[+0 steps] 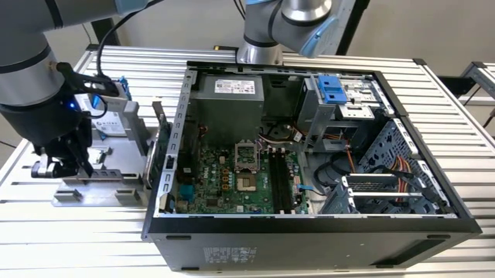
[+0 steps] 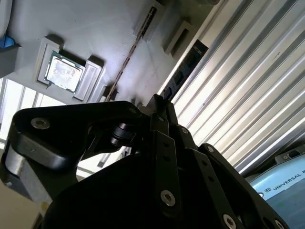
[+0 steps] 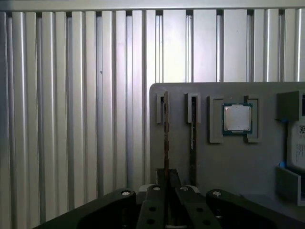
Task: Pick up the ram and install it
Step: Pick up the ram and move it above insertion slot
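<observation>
I see the gripper (image 3: 166,175) with its fingers closed on the ram (image 3: 165,129), which hangs on edge above a grey holder (image 3: 228,167) slot.

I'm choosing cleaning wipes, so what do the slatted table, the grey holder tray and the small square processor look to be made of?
Table: probably bare aluminium, judging by its ribbed silver slats with a bright sheen. Holder tray: matt, uniform grey, likely plastic or painted metal; the look leaves it open. Processor: a dull silver metal lid on a thin green board rim.
</observation>
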